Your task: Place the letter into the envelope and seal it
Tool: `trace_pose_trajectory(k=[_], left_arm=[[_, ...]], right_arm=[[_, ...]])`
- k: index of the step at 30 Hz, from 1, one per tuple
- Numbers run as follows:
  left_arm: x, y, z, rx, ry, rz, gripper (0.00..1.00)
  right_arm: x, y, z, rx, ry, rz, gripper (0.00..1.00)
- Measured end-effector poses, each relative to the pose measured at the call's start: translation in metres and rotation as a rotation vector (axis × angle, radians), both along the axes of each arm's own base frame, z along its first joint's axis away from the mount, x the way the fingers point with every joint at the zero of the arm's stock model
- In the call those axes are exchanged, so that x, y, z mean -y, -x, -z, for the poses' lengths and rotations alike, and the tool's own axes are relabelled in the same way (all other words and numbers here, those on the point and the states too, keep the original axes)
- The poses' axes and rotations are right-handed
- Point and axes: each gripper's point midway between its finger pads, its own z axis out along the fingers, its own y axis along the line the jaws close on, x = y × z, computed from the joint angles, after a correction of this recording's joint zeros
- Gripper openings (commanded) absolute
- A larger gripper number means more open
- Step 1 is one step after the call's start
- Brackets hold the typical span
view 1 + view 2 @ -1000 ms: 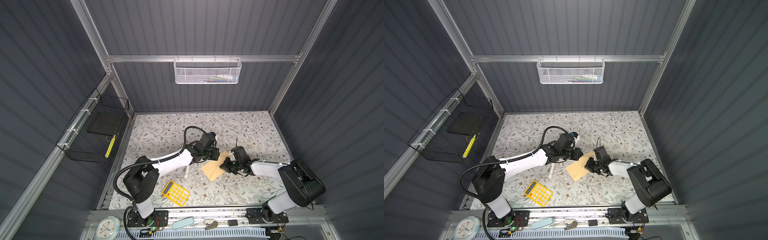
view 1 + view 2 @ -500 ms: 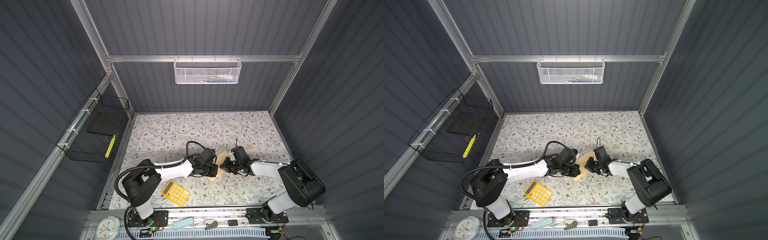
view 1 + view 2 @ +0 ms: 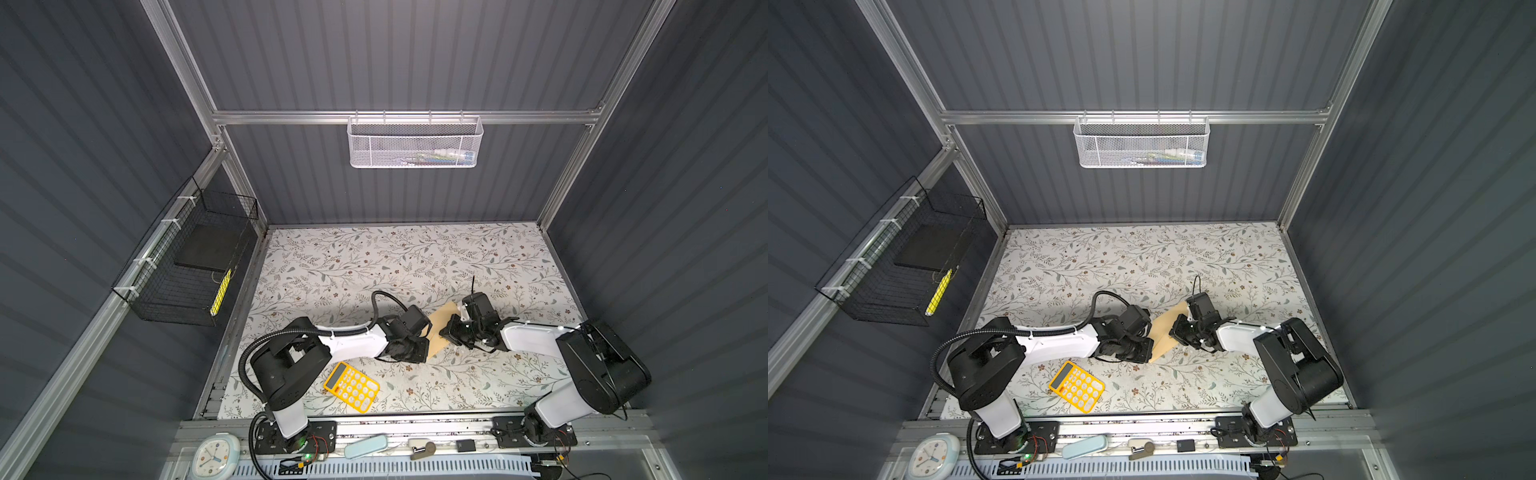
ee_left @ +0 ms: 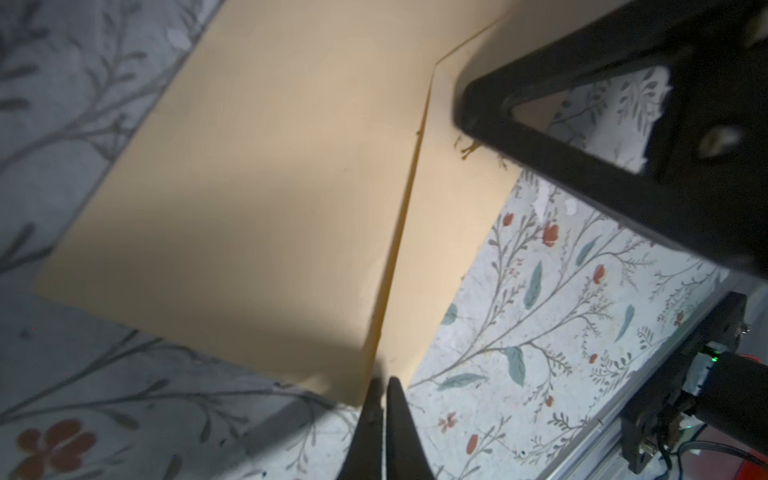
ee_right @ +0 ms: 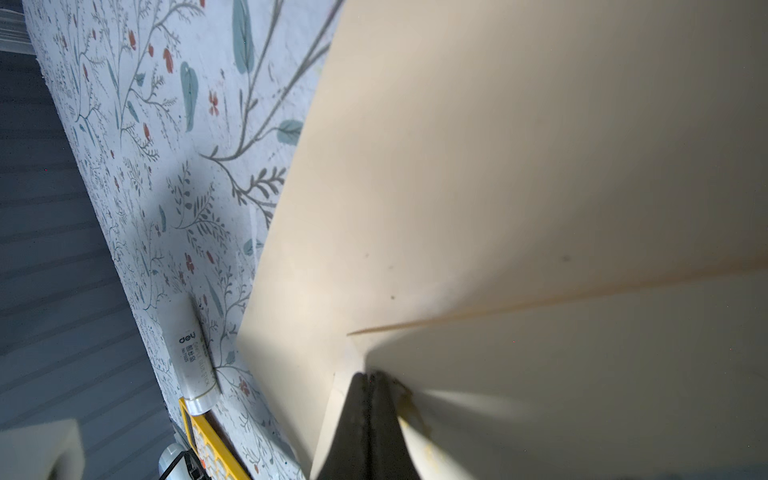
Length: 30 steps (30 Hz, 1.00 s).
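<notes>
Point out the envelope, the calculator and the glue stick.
envelope [image 4: 266, 187], left wrist view, tan face.
calculator [image 3: 351, 387], in a top view, keypad.
glue stick [image 5: 191, 353], right wrist view, labelled tube.

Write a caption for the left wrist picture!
Shut left fingers touch the edge of a rectangular tan paper envelope on the flowery tabletop.

Yellow calculator [image 3: 351, 387] is lying flat near the front edge of the floral tabletop [image 3: 374, 257]. White glue stick [image 5: 192, 349] is lying on its side, cap end just beside the calculator. White mesh basket [image 3: 413, 143] is hanging from the back rail, holding a few blurred items. Black wire basket [image 3: 187, 266] is hanging on the left wall, holding a dark slab [image 3: 208, 249] and a yellow strip [image 3: 220, 292]. Small clock [image 3: 212, 455] and pale blue case [image 3: 365, 446] are sitting on the front ledge.
</notes>
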Motion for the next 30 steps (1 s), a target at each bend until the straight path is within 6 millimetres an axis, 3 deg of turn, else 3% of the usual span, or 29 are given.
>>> trace_pose_trajectory(k=[14, 30], left_arm=[[0.0, 0.0, 0.004, 0.007, -0.008, -0.01, 0.06], [0.002, 0.0, 0.004, 0.017, 0.001, -0.015, 0.06]], right_arm=[[-0.006, 0.001, -0.001, 0.011, 0.003, -0.009, 0.0], [-0.047, 0.042, -0.001, -0.008, 0.0, -0.106, 0.0]])
